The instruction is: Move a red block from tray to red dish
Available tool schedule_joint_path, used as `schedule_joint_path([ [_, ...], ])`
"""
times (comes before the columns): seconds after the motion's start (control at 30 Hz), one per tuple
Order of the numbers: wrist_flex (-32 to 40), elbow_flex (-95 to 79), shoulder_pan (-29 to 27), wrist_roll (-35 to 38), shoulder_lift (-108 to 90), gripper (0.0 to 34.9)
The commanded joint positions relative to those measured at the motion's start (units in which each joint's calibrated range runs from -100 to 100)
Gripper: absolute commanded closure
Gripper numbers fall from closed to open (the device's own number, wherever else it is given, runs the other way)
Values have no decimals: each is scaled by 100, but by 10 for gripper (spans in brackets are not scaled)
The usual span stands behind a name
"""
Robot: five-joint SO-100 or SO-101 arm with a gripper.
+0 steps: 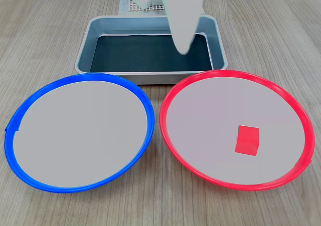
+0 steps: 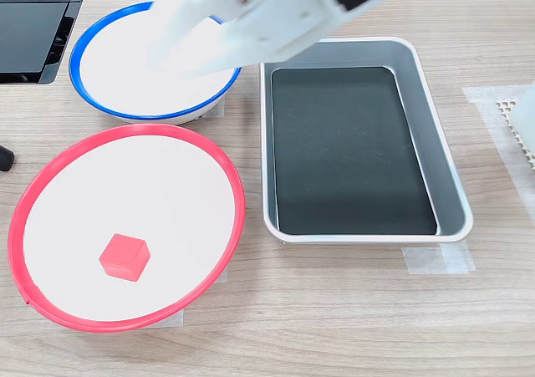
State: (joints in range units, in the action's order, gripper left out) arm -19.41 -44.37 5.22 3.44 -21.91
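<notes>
The wooden surface (image 1: 45, 35) carries the tray (image 1: 150, 76), its dark bottom bare. Just beside the tray lies the red dish (image 1: 173, 93), with the red block (image 1: 247, 140) resting on its pale face. The blurred white end effector (image 1: 183, 44) hangs above the tray; whether its jaws are apart cannot be told.

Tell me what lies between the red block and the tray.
Only the red dish's bare pale face and red rim, then a strip of wooden table, separate the red block from the tray; both exterior views show this.

It looks like a lab or office test bench: a wood-grain worktop (image 2: 351, 327) with clear tape (image 2: 439, 260) holding the tray (image 2: 451, 201) in place, dark equipment (image 2: 33, 26) at upper left.
</notes>
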Motion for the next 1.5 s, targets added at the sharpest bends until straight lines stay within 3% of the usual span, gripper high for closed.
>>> schedule_joint_path([
  [0.0, -176, -2568, -113, -274, -3093, 348],
  [0.23, -2041, -4561, -329, -259, -6291, 348],
  [0.53, -2793, -5563, -612, -288, -7707, 348],
  [0.73, -2801, -5563, -743, -376, -7715, 347],
  [0.8, -2801, -5563, -706, -357, -7715, 307],
  [0.9, -2801, -5563, -706, -352, -7715, 346],
  [1.47, -2801, -5563, -696, -352, -7715, 346],
])
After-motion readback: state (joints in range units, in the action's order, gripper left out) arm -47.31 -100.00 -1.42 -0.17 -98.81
